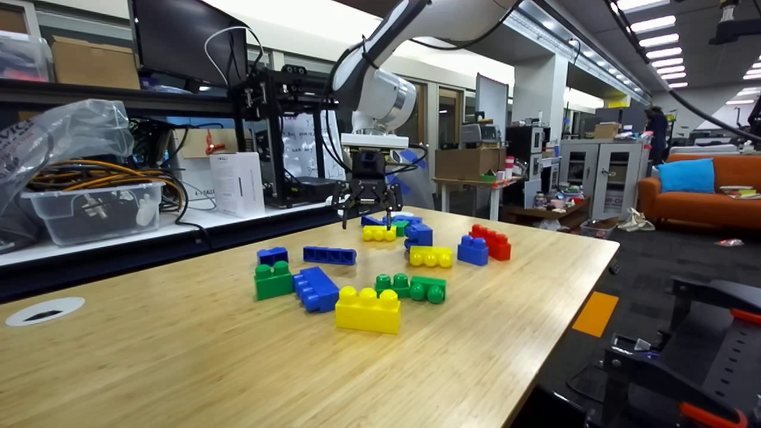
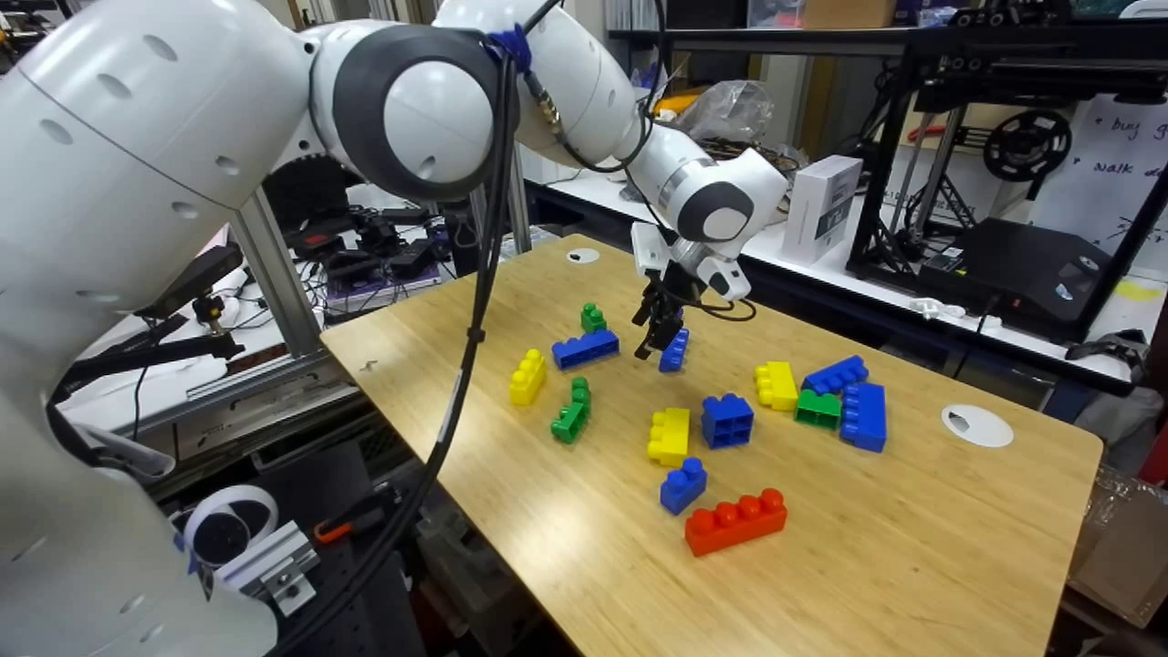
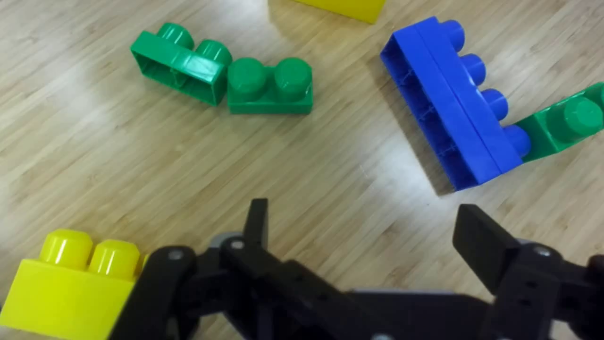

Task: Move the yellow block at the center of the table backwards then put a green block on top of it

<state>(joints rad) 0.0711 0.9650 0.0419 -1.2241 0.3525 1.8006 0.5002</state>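
The yellow block (image 1: 368, 316) sits alone with studs up on the table (image 1: 250, 362), close to a pair of green bricks; it also shows in an exterior view (image 2: 527, 377) and partly at the top of the wrist view (image 3: 347, 5). The green pair has one upright green brick (image 3: 270, 92) touching a tipped green brick (image 3: 181, 63). Another green brick (image 1: 273, 280) touches a long blue brick (image 3: 455, 106). I cannot tell which is the task's green block. My gripper (image 3: 361, 212) is open and empty above the table, apart from all bricks; it shows in both exterior views (image 1: 367, 221) (image 2: 641, 336).
Another yellow brick (image 3: 66, 293) lies at the wrist view's lower left. Near it are a blue brick (image 2: 727, 422), a small blue brick (image 2: 683, 485) and a red brick (image 2: 737, 522). More bricks, including yellow (image 2: 776, 385) and green (image 2: 818, 409), cluster farther along. A shelf (image 1: 238, 229) borders the table.
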